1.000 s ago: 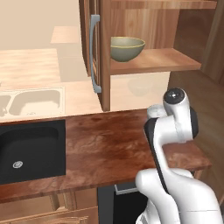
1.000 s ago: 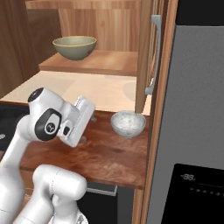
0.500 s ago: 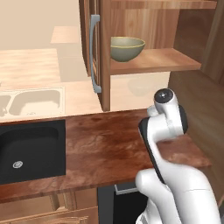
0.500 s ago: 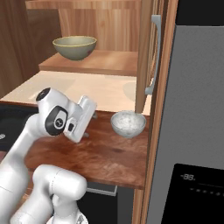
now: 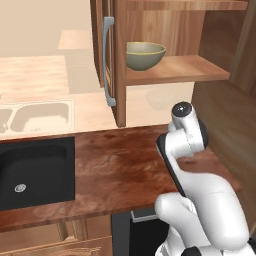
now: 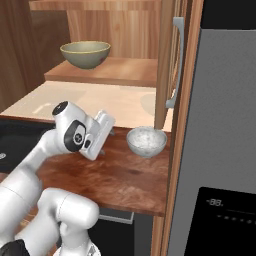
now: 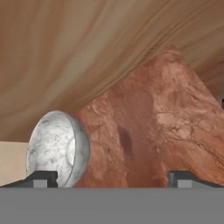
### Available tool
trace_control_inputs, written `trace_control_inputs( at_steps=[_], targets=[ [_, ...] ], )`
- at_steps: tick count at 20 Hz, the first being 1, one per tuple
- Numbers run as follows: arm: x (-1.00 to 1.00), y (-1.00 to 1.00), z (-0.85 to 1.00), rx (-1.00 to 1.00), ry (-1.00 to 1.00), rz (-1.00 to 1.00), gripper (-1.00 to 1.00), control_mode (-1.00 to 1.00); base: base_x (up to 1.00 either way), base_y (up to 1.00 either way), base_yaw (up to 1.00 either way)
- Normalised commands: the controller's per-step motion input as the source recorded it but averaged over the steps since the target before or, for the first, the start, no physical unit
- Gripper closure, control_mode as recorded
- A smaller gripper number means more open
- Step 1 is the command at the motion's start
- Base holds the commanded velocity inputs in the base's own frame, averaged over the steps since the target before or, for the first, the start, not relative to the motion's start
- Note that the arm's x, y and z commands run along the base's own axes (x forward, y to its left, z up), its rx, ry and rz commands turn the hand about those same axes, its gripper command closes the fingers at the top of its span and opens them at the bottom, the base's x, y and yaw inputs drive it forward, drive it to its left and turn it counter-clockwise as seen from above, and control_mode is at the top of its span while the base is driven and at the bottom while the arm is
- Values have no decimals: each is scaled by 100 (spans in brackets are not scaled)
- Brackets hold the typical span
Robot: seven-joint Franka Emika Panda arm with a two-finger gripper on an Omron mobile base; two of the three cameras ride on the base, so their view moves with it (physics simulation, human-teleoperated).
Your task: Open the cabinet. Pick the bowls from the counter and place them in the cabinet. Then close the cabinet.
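Wooden cabinet [image 5: 120, 60] open, both doors swung out. Olive-yellow bowl [image 6: 85, 53] already sitting on cabinet shelf [image 6: 115, 72]. White-grey bowl [image 6: 146, 141] upright on reddish-brown tabletop [image 6: 115, 175], near its right edge, close to back edge, right beside grey fridge [image 6: 220, 150]. Hand [image 6: 98, 152] low over tabletop just beside that bowl, fingers spread wide, nothing between them, not touching bowl. Black sink [image 5: 32, 172] at tabletop's left end.

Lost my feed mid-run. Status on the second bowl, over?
Gripper open, empty, near glossy white-grey bowl on dark reddish-brown counter. Olive-yellow bowl on shelf of open brown wooden cabinet. Nothing between gripper and bowl.
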Motion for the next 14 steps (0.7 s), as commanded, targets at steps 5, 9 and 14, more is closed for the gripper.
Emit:
trace_control_inputs(
  at_steps=[5, 9, 14],
  targets=[
    [30, 0, -17, 4, 0, 0, -100, -100, 0, 0, 0],
    [28, 0, -16, 1, 0, 0, -100, -100, 0, 0, 0],
    [29, 0, -14, 0, 0, 0, -100, -100, 0, 0, 0]
  ],
)
